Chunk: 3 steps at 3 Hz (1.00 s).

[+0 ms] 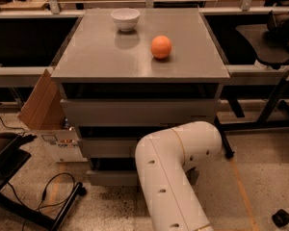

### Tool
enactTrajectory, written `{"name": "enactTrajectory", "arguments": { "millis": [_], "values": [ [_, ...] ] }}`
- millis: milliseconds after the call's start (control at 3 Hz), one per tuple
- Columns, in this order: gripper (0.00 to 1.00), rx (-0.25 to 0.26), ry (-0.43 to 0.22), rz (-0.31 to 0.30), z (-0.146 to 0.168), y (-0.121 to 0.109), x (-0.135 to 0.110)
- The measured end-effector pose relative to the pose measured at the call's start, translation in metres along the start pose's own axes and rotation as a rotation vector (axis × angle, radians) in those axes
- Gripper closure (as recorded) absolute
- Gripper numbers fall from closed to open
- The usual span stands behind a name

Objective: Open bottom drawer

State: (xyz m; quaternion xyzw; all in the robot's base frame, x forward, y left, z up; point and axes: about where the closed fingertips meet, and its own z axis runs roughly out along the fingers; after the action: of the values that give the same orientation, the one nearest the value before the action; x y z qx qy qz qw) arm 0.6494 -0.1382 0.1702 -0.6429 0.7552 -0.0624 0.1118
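Observation:
The grey cabinet [139, 57] has three handleless grey drawer fronts. The bottom drawer [111, 178] is the lowest, just above the floor, and its right part is hidden behind my white arm [178, 162]. The middle drawer front [106, 147] and the top drawer front [139, 112] sit above it. A dark gap shows above each front. My gripper is hidden behind the arm's elbow, low at the cabinet's right front.
A white bowl [125, 19] and an orange [161, 47] stand on the cabinet top. A cardboard box [48, 124] leans at the cabinet's left. A black stand with cable [33, 201] lies on the floor at the left. Table legs [274, 105] stand at the right.

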Motion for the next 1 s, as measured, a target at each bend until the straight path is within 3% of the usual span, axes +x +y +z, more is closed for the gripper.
{"name": "enactTrajectory", "arguments": {
  "millis": [1000],
  "values": [
    [0.12, 0.0, 0.0, 0.0, -0.0034, -0.0009, -0.0003]
  ]
}}
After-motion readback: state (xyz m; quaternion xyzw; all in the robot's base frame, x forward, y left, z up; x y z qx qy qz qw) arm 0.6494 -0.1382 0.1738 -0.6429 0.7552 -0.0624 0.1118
